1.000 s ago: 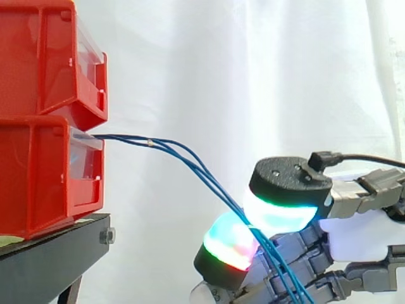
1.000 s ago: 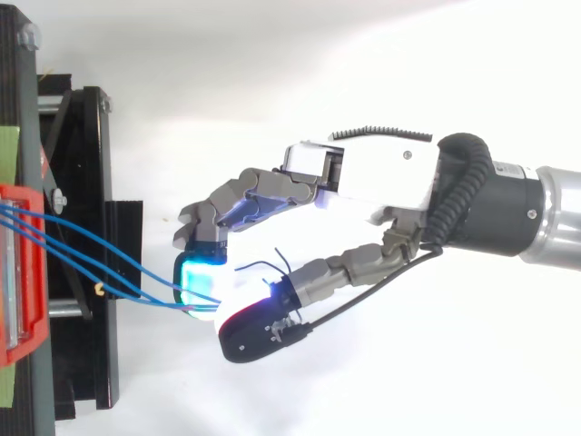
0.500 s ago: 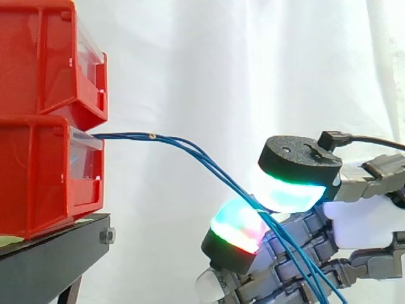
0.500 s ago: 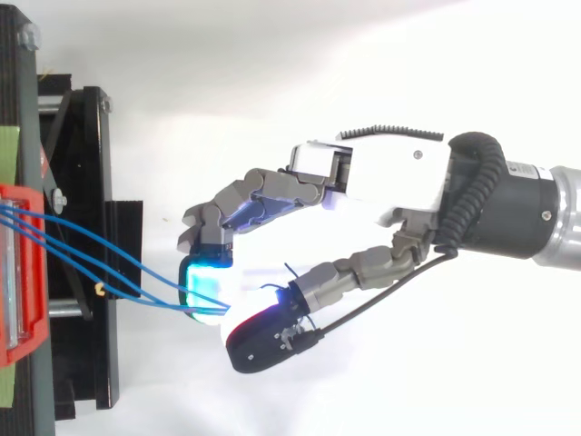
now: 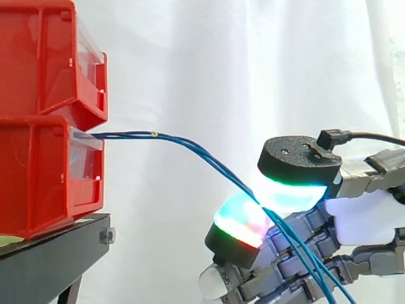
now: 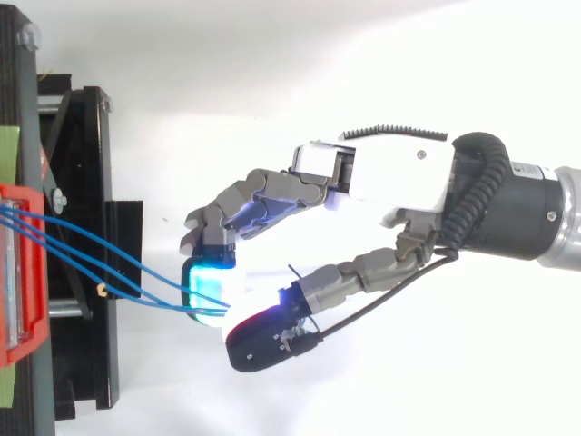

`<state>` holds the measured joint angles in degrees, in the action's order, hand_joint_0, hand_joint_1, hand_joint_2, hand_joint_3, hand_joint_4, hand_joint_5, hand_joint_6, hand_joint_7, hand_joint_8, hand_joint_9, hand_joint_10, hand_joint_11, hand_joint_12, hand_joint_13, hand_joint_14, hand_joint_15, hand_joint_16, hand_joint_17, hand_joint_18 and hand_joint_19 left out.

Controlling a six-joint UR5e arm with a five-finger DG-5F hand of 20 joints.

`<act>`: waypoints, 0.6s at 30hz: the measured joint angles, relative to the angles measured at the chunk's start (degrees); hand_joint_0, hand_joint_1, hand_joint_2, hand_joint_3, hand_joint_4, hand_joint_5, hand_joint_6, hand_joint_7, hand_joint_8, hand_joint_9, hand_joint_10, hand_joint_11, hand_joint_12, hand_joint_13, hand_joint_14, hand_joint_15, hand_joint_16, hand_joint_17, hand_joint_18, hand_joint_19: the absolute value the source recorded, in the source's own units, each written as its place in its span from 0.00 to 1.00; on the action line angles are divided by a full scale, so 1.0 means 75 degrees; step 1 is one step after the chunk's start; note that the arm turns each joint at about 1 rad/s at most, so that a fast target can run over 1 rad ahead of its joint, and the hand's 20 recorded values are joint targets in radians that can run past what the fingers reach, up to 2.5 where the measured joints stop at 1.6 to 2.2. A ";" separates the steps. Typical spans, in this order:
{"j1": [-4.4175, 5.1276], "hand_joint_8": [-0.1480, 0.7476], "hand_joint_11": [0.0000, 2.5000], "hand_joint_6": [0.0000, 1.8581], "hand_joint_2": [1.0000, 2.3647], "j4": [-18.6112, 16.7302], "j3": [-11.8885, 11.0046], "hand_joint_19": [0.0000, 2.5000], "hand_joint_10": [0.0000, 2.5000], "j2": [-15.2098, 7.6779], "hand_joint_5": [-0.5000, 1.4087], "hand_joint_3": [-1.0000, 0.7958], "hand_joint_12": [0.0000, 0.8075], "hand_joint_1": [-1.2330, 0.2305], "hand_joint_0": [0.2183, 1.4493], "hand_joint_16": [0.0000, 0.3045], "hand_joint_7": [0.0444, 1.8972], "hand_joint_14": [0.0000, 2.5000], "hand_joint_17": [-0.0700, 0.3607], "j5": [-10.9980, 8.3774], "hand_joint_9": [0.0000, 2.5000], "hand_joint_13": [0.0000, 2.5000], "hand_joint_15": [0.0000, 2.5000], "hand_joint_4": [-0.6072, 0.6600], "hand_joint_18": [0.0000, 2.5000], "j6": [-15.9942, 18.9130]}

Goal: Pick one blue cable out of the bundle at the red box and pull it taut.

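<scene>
Side view first: the robot hand (image 5: 357, 215) comes in from the right, low down. Its thumb pad (image 5: 292, 193) glows cyan and sits on top. A finger pad (image 5: 242, 223) glows red and green and sits just under it. The two pads are squeezed together on the blue cables (image 5: 209, 161), so the hand is pinching them. More than one cable goes through the pinch. I cannot tell how many are really held. Past the pinch, the cables run down across the other bent fingers to the bottom edge.

From the hand, the cables climb up and to the left in a soft curve. A small pale tie (image 5: 154, 133) sits on them near the top. They go level into the front of the lower red bin (image 5: 38, 171). The upper red bin (image 5: 44, 57) is stacked on it. Both bins rest on the black stand (image 5: 50, 259). The white curtain (image 5: 253, 63) hangs behind it all.

From the top view, three blue lines (image 6: 100, 250) leave the bin at the left, spread apart, and meet at the glowing pad.
</scene>
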<state>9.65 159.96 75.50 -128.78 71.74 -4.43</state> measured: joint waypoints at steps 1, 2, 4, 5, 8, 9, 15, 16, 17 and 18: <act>0.0001 0.53 0.11 0.47 0.01 0.0000 0.0000 0.10 0.00 0.0000 0.18 0.39 0.48 0.30 0.32 0.20 0.43 0.00 0.48 -0.0003 0.29 0.18 0.04 0.67 0.23 0.0004; 0.0001 0.54 0.11 0.47 0.01 0.0001 0.0000 0.10 0.00 0.0001 0.18 0.38 0.48 0.30 0.32 0.20 0.43 0.00 0.48 -0.0007 0.29 0.18 0.05 0.68 0.23 0.0005; 0.0003 0.54 0.11 0.46 0.01 0.0001 0.0000 0.10 0.00 0.0001 0.18 0.37 0.48 0.30 0.32 0.20 0.44 0.00 0.48 -0.0011 0.29 0.18 0.05 0.67 0.23 0.0006; 0.0004 0.54 0.11 0.45 0.01 -0.0001 0.0000 0.10 0.00 -0.0002 0.18 0.36 0.48 0.30 0.31 0.20 0.45 0.00 0.48 -0.0012 0.29 0.18 0.05 0.67 0.23 0.0005; 0.0009 0.54 0.11 0.45 0.00 -0.0006 0.0000 0.10 0.00 -0.0003 0.18 0.30 0.48 0.30 0.29 0.20 0.45 0.00 0.48 -0.0014 0.29 0.18 0.05 0.67 0.23 0.0021; 0.0011 0.55 0.11 0.45 0.00 -0.0005 0.0000 0.11 0.00 -0.0003 0.18 0.28 0.49 0.30 0.27 0.20 0.45 0.00 0.48 -0.0014 0.29 0.18 0.05 0.67 0.23 0.0053; 0.0023 0.56 0.11 0.45 0.00 0.0031 0.0000 0.10 0.00 -0.0001 0.18 0.28 0.50 0.28 0.25 0.21 0.46 0.00 0.49 -0.0021 0.29 0.18 0.04 0.68 0.24 0.0310; 0.0023 0.56 0.11 0.45 0.00 0.0038 0.0000 0.10 0.00 -0.0003 0.18 0.28 0.50 0.28 0.25 0.21 0.47 0.00 0.49 -0.0023 0.30 0.18 0.04 0.68 0.24 0.0325; 0.0024 0.56 0.12 0.45 0.00 0.0046 0.0000 0.10 0.00 -0.0004 0.18 0.28 0.50 0.27 0.25 0.21 0.47 0.00 0.49 -0.0023 0.30 0.18 0.05 0.68 0.24 0.0336; 0.0024 0.56 0.12 0.45 0.00 0.0058 0.0000 0.10 0.00 -0.0005 0.18 0.28 0.49 0.26 0.25 0.21 0.48 0.00 0.49 -0.0021 0.30 0.18 0.04 0.68 0.24 0.0345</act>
<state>9.83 160.39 75.50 -128.81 71.58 -1.84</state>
